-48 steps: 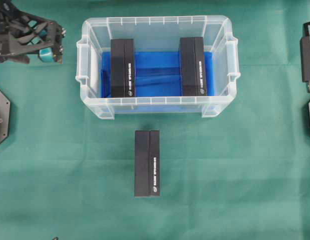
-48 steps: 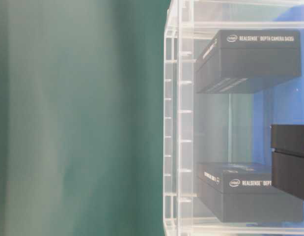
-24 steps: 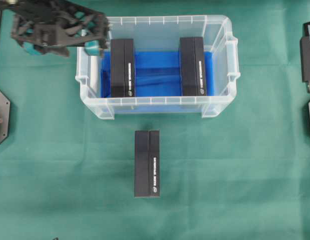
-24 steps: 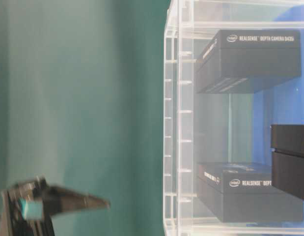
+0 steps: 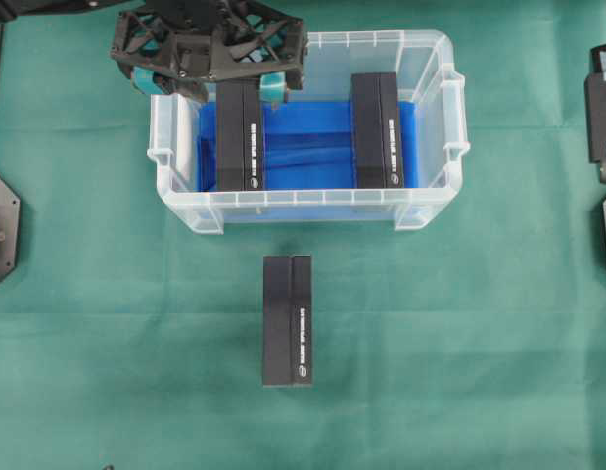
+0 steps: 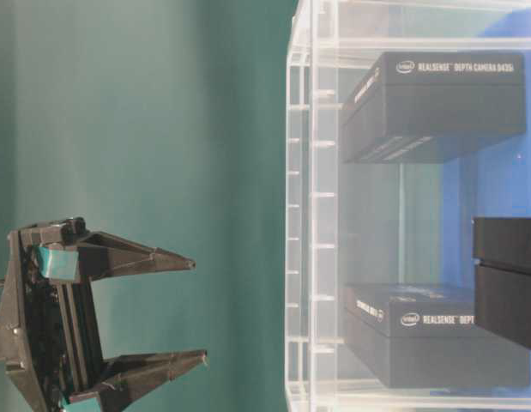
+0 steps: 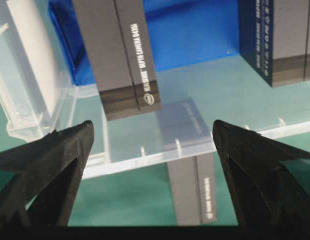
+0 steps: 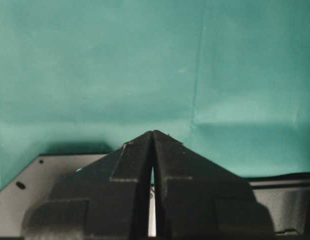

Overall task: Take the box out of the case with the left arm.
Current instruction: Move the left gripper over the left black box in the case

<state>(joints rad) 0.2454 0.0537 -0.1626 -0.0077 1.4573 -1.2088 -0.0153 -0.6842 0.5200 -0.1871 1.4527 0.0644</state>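
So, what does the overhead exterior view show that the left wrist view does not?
Only the overhead view shows the whole case, the left gripper's body over its far-left corner, and part of the right arm. Only the wrist view shows the open black fingers framing the scene. Both show the left box, the right box, and the outside box.

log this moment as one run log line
left gripper: open, over case far-left end above left box | right gripper: shut, parked | third box: on cloth outside
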